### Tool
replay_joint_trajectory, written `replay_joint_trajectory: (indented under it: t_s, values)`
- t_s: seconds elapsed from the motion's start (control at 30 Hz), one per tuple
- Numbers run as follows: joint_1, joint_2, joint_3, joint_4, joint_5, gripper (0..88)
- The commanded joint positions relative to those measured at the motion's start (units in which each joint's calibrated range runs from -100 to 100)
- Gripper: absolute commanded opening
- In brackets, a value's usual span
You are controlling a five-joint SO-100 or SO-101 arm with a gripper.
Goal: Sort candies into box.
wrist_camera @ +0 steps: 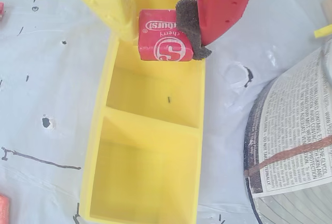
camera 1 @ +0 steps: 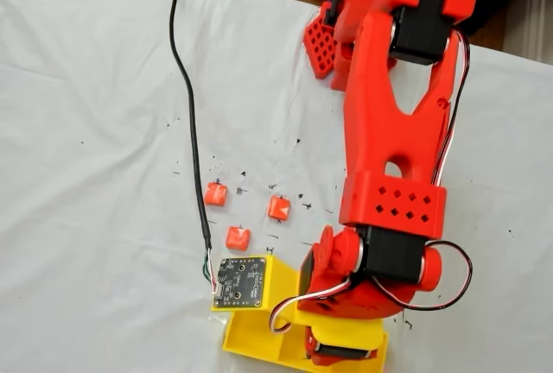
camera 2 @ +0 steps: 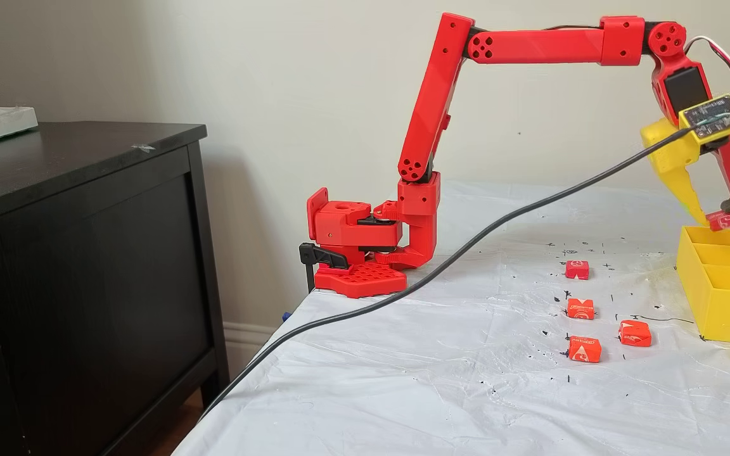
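Gripper (wrist_camera: 165, 41) is clamped on a deep red cherry candy (wrist_camera: 162, 42), pinched between the yellow finger (wrist_camera: 111, 3) and the dark foam pad on the red finger (wrist_camera: 191, 24), and it hangs over the yellow box (wrist_camera: 98, 146). In the wrist view the candy sits above the divider between the far compartment and the middle one; both nearer compartments look empty. In a fixed view the held candy (camera 2: 722, 221) is just above the box's far end (camera 2: 713, 235), while four more candies lie on the white sheet, among them one near the box (camera 2: 635, 333) and one farther back (camera 2: 576, 270). My worry is the release: dropped from this spot, the candy could strike the divider and tumble into the wrong compartment, or stick to the foam and swing out past the rim when the fingers part
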Motion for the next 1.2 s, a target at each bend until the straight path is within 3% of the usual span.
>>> replay_joint_trajectory:
  t_s: [0.0,0.13,0.23,0.3,0.47,0.63,0.77,0.93,1.17]
  values:
    - [-0.30,-1.40,-7.25,-1.87,0.54,0.1]
    - [-0.30,-0.72,-7.89,-2.12,0.54,1.8]
    - [-0.30,-0.72,-7.98,-1.71,0.10,18.3]
    - [-0.21,-1.06,-7.98,-1.30,-0.24,24.6]
    - [-0.66,-2.08,-6.89,-1.22,0.24,35.9]
    - [-0.57,-3.10,-6.80,-0.65,-0.39,41.5]
    - [-0.57,-4.46,-5.98,-0.32,-0.10,34.9]
    - [-0.85,-7.34,-4.07,0.91,-0.63,4.1]
    - [-2.29,-12.68,-1.34,11.22,-1.03,2.6]
